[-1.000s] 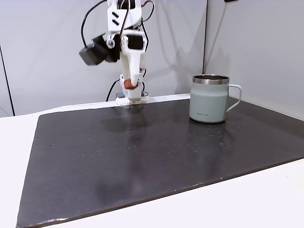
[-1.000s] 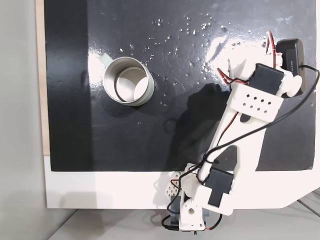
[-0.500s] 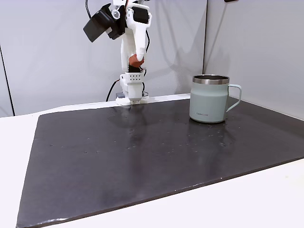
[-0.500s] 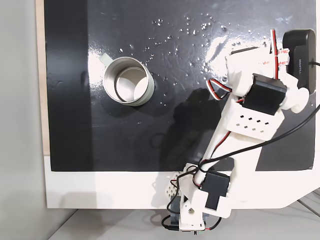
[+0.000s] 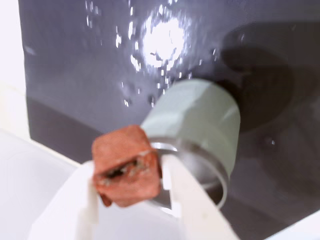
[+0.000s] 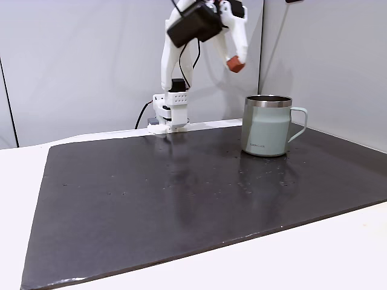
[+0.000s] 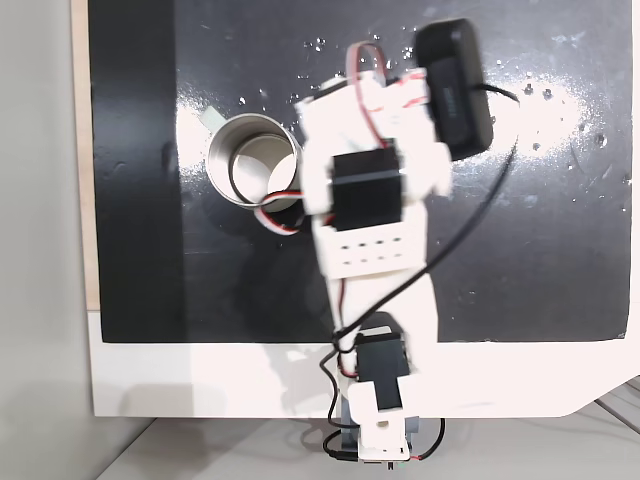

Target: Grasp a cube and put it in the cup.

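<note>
**A:** Status? Gripper [image 5: 127, 200] has the cube [image 5: 126, 170] pinched between both white fingers [image 5: 180, 192], held high. In a fixed view the cube [image 6: 235, 64] sits up in the air, left of the cup [image 6: 267, 125] and well above its rim.

**B:** So not over the mouth yet?

**A:** Judging from that view, no: short of it to the left. Wrist view puts the cup [image 5: 200, 125] beyond the cube, its rim partly behind it. Blurred, so I can't say how centred it is.

**B:** Risks?

**A:** Three. Release now and the cube likely lands on the dark mat [image 6: 181, 199], or clips the steel rim and bounces off. The cube looks chipped where the fingers bite, so the grip may be shallow; a jerk in the swing could shake it loose. And coming down too low on approach, a finger could hit the rim and shove or tip the cup.

**B:** The other fixed view?

**A:** The arm [image 7: 365, 190] overlaps the right edge of the cup [image 7: 245, 160]. Alignment can't be checked from there.
</note>
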Robot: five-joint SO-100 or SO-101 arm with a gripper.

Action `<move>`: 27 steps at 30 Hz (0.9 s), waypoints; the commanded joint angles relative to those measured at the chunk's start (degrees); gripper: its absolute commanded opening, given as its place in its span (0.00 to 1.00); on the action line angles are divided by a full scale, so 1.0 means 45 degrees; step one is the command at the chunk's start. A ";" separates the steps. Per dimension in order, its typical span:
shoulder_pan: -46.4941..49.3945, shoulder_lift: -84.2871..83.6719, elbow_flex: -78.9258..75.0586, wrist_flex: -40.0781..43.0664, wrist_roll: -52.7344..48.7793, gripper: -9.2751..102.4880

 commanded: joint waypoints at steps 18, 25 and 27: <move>-0.3281 -0.0430 0.1133 0.0156 0.0859 0.12; -0.3320 -0.0391 0.1230 0.0176 0.0898 0.21; -0.3301 -0.0313 0.1191 0.0176 0.0977 0.27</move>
